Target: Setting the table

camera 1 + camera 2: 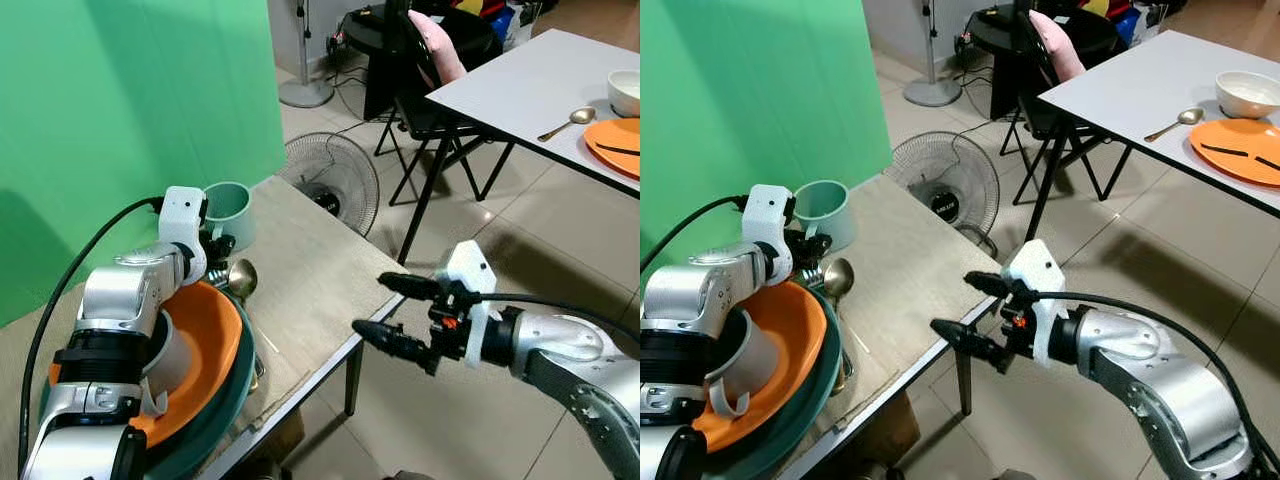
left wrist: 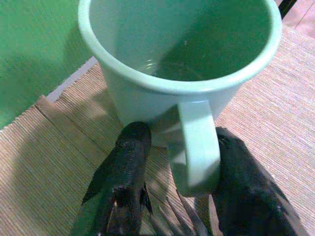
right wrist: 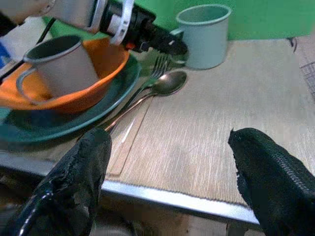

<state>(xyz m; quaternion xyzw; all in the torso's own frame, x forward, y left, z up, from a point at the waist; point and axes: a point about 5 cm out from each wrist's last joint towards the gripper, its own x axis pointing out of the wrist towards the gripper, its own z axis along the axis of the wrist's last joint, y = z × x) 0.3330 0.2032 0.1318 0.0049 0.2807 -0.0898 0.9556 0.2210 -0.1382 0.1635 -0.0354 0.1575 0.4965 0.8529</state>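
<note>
Green backdrop on the left, tiled floor on the right, and between them the near worktop (image 1: 320, 270) with its woven mat, where most of the crockery waits. At the left edge sits a stack: a dark green plate (image 3: 34, 130), an orange bowl (image 1: 205, 355) on it and a grey mug (image 3: 61, 64) inside the bowl. Just beside the stack lie a spoon (image 3: 165, 84) and a fork (image 3: 156, 66). Now the left gripper (image 2: 177, 162) — its fingers straddle the handle of the pale green mug (image 1: 230, 212), spread, not yet pinching. Moving right, the right gripper (image 1: 392, 312) hovers off the worktop's edge, fingers wide apart, holding nothing. Far right, the white table (image 1: 1120, 85) already carries an orange plate (image 1: 1240, 148), a white bowl (image 1: 1248, 93) and a spoon (image 1: 1175, 122). So one place looks laid; the stack, the cutlery and the green mug remain to be carried across.
</note>
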